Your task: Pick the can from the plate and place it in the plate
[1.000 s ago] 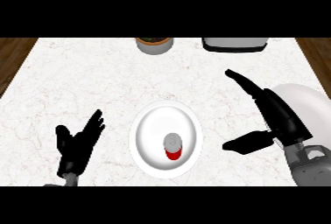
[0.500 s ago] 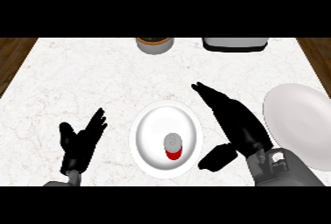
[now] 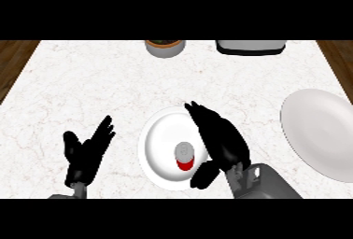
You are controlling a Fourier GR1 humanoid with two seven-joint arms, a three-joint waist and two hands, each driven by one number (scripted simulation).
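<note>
A small can [image 3: 184,156] with a grey top and red side stands on a white plate [image 3: 160,140] in the counter's lower middle. My right hand [image 3: 219,140] lies over that plate's right part, just right of the can, fingers straight and pointing up and left, thumb low beside the can. It does not hold the can. A second, larger white plate [image 3: 317,131] lies at the right edge. My left hand [image 3: 86,154] rests open at the lower left, fingers up.
A grey pot with dark contents [image 3: 165,47] stands at the counter's far edge. A dark appliance with a pale top [image 3: 251,46] sits to its right. Wooden floor shows past both counter sides.
My right hand has swung left from over the right plate to beside the can, uncovering the right plate. The left hand has barely shifted.
</note>
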